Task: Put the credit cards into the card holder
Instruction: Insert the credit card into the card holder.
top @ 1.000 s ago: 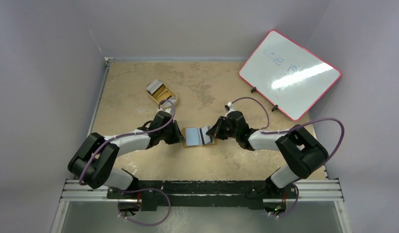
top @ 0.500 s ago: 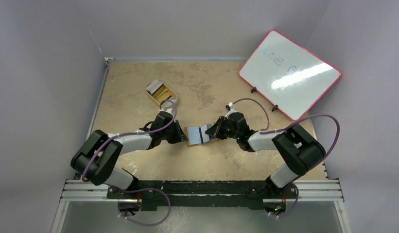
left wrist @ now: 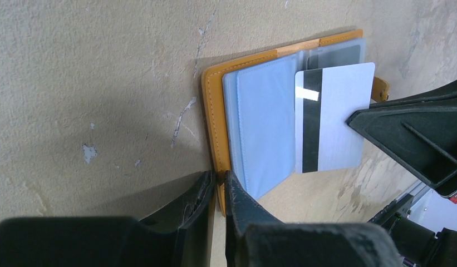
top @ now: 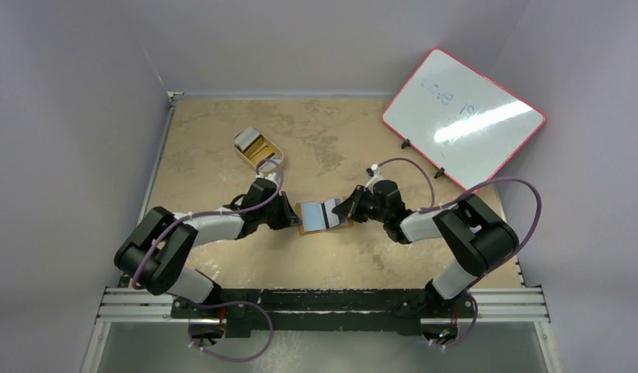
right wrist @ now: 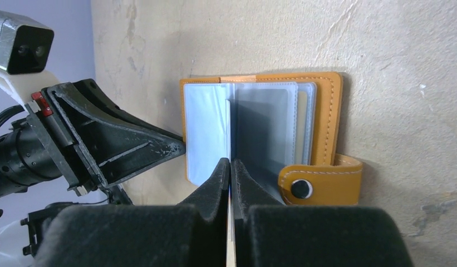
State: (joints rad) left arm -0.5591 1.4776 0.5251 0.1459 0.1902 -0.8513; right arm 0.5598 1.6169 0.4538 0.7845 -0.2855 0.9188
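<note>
- The card holder (left wrist: pixel 212 105), stitched orange-tan leather with glossy pale-blue plastic sleeves, lies open and flat mid-table between the two arms.
- The left gripper (left wrist: pixel 219 178) is nipped almost closed on the left edge of the cover.
- The right gripper (right wrist: pixel 230 162) is pinched tight on a thin silver credit card (left wrist: pixel 337 128) with a black stripe, which overlaps the sleeves.
- The rough, mottled beige table (top: pixel 222 124) surrounds the wallet's far and near sides; the cream tray (top: pixel 244 137) sits well apart.

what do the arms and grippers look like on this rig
Left arm and right arm: black joints, pale grey forearm sections, looping purple cables. Left gripper and right gripper: matte black, two wedge-shaped fingers tapering to thin tips.
</note>
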